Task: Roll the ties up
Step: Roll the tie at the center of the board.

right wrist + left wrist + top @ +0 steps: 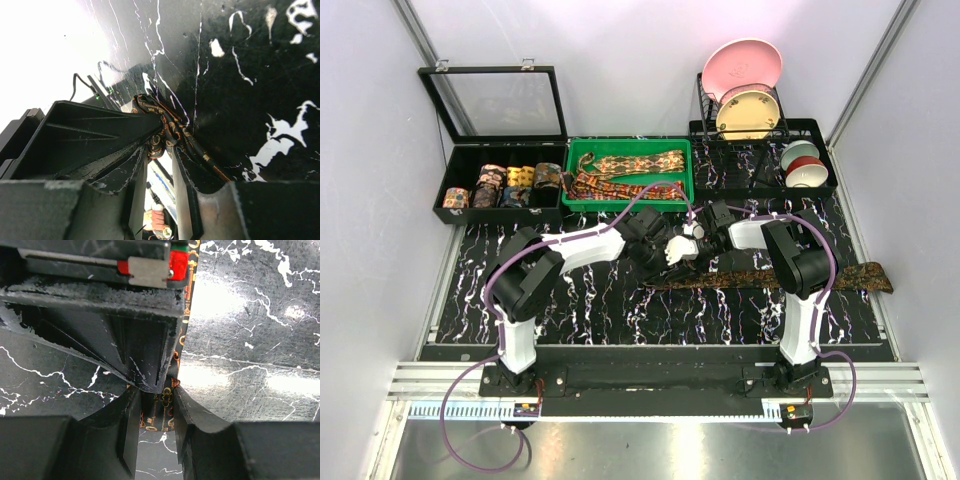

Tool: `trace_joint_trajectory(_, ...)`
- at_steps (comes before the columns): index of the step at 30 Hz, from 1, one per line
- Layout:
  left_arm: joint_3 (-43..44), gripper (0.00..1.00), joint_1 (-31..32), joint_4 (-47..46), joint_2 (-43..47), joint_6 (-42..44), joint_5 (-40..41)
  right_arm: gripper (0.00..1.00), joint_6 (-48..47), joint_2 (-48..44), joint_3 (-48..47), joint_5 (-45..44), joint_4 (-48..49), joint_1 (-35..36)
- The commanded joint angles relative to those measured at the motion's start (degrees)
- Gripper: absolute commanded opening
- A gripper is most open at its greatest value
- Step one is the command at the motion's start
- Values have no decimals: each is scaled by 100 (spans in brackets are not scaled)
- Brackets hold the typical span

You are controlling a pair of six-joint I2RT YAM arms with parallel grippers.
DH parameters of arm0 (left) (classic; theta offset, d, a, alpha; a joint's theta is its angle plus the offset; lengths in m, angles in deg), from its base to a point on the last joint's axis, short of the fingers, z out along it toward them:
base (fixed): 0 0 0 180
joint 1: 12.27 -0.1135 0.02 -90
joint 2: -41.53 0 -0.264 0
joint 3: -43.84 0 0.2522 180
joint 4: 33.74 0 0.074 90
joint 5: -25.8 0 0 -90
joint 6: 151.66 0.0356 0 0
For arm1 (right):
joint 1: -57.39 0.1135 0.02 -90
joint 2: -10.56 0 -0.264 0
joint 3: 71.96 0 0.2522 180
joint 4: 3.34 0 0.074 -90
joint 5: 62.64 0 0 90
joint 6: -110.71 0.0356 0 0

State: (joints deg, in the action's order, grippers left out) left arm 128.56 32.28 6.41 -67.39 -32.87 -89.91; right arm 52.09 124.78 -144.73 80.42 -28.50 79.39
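A dark brown and gold patterned tie (790, 277) lies stretched across the black marble table, running right from the centre. Both grippers meet over its left end. My left gripper (669, 251) is shut on the tie's end; the patterned strip (165, 413) stands between its fingers (131, 415). My right gripper (697, 238) is shut on a small bunched fold of the same tie (172, 127) at its fingertips (177, 160). The right gripper's finger (135, 350) crosses just above my left jaws. More loose ties (630, 163) lie in the green tray (574, 175).
A black case (453, 170) with an open glass lid at back left holds several rolled ties (505, 185). A dish rack (760, 150) with plates (742, 66) and bowls (802, 165) stands at back right. Purple cables (620, 222) run along both arms.
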Motion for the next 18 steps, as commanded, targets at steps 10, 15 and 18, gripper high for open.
trace_joint_trajectory(10,120,32,115,-907,-76,-418,-513,23,123,40,82,152,436,103)
trace_joint_trajectory(15,269,32,115,-908,-208,-542,-549,14,193,66,82,231,498,94)
trace_joint_trajectory(18,191,41,106,-829,-165,-481,-470,0,150,22,99,74,402,85)
